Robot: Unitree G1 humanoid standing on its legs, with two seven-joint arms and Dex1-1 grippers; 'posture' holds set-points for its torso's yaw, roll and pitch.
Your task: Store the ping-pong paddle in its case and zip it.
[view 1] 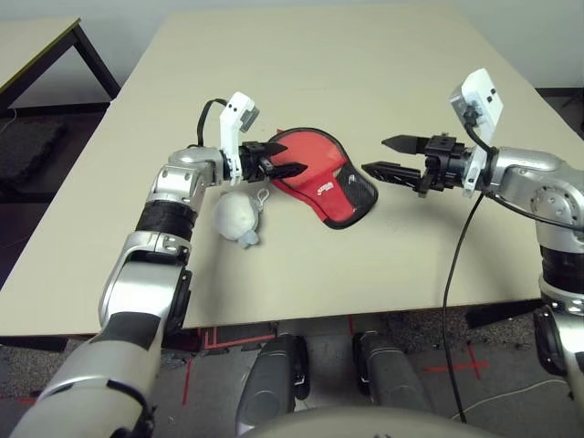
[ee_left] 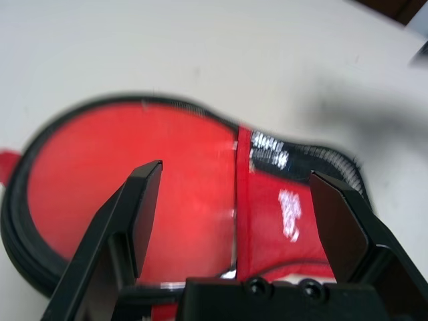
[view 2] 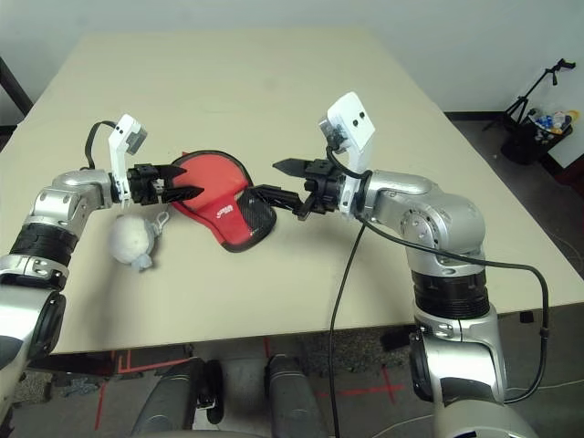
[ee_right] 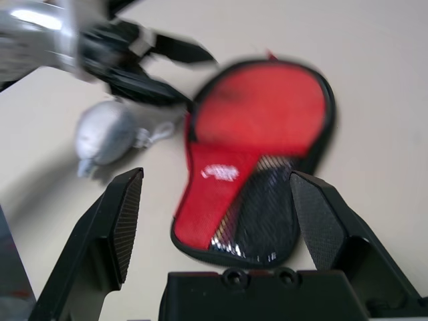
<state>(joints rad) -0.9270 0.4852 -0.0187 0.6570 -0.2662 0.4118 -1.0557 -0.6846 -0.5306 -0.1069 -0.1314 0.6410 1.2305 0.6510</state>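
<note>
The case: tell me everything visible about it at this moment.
The case is a paddle-shaped red fabric pouch with black trim, a white logo and a black mesh panel at its narrow end. It lies flat on the table between both open grippers; the left gripper hovers at its edge. A white pom-pom lies beside it.

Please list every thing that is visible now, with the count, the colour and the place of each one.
case: one, red with black trim and mesh, flat on the table between both hands.
pom-pom: one, white, on the table beside the case, toward the robot's left.
table: one, beige, under everything.
second table: one, beige top with dark legs, far left.
left hand: one, black, open, at the case's edge.
right hand: one, black, open, right of the case.
</note>
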